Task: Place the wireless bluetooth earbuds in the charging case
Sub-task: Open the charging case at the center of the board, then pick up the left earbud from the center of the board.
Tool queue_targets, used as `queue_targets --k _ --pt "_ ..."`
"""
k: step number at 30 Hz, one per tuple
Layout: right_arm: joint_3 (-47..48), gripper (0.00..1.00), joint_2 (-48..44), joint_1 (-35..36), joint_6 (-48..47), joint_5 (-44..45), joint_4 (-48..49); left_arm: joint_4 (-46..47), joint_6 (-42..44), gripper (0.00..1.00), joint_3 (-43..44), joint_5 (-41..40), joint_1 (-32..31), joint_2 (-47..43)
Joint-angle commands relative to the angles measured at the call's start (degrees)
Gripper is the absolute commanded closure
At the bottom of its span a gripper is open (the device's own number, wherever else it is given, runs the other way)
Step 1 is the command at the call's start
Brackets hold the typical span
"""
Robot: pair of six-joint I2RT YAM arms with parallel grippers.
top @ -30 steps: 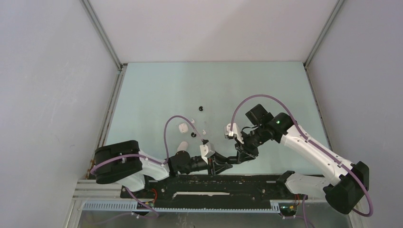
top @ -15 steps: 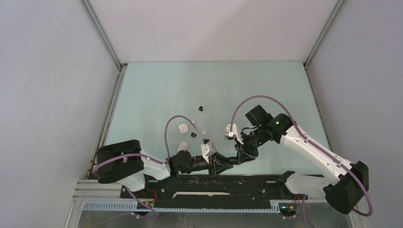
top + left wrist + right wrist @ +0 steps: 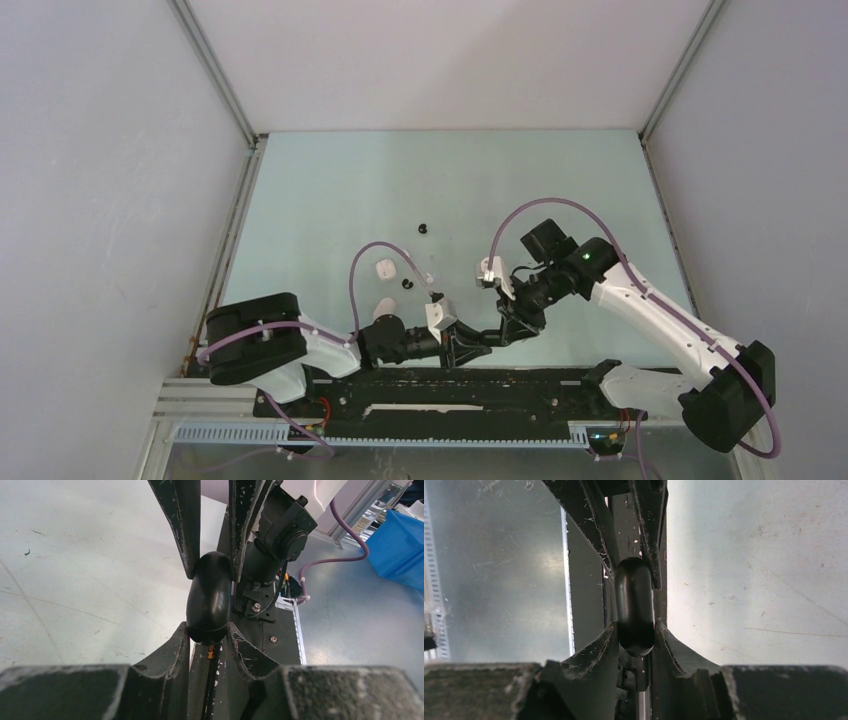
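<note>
Black case [image 3: 209,597]: a smooth, glossy oval pebble, dark all over and standing on edge. It is held off the table between the two grippers, close to the near edge.
Left gripper [image 3: 209,625]: its fingers [image 3: 172,652] are matte black, tapered and flecked with pale scratches. The jaws are drawn in to the case's thickness and pinch one narrow end from both sides.
Right gripper [image 3: 635,626]: its fingers [image 3: 594,655] are of the same scuffed black build. They are closed just as narrowly on the opposite end of the black case, and their tips meet the left gripper's nearly head-on.
Contact: in each wrist view the other arm's finger pair comes in from the top, so all four tips touch the case.
Black buds [image 3: 422,229]: tiny rounded dark specks lying loose on the table. One is farther back and another [image 3: 407,283] is nearer the arms. Both are well apart from the held case.
Far white case [image 3: 383,268]: a rounded white shell lying beside the nearer bud.
Near white case [image 3: 384,305]: a white oval, just beside the left arm's wrist.
Table [image 3: 550,200]: a pale green matte sheet, marked with fine scratches.
Base rail [image 3: 480,385]: a black plate with chipped paint, running along the near edge beneath the case.
</note>
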Motion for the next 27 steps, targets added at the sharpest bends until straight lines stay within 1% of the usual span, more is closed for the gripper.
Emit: queue_targets --k 1,5,13,18,20,23,25,27 --pt "0.51 0.66 -0.59 -4.00 2.18 -5.03 5.08 3.53 1.92 1.00 2.10 4.00 -0.39 0.38" --pt "1.60 0.64 0.23 -8.24 2.36 -9.07 4.50 3.59 1.86 1.00 2.03 4.06 -0.39 0.43" --pt "4.50 0.60 1.05 -12.16 -0.22 -16.52 0.57 3.64 1.57 1.00 1.69 3.01 -0.39 0.08" --pt "7.38 0.59 1.38 -16.25 -1.60 -18.04 -0.67 3.44 0.29 1.00 0.24 0.33 0.56 -2.37" --pt "7.91 0.59 2.02 -17.70 -0.78 -17.04 1.17 3.38 -0.88 1.00 -1.05 -0.68 1.77 -4.51" --pt "7.95 0.61 3.20 -18.44 4.67 -11.23 8.74 2.69 -2.35 1.00 -3.75 -2.50 3.78 -8.64" --pt "7.94 0.63 4.70 -18.62 7.80 -8.36 13.89 0.79 -3.05 1.00 -5.71 -3.57 4.95 -12.10" --pt "7.95 0.64 6.34 -18.61 12.47 -4.98 20.08 -3.61 -3.16 1.00 -6.70 -5.31 6.01 -16.86"
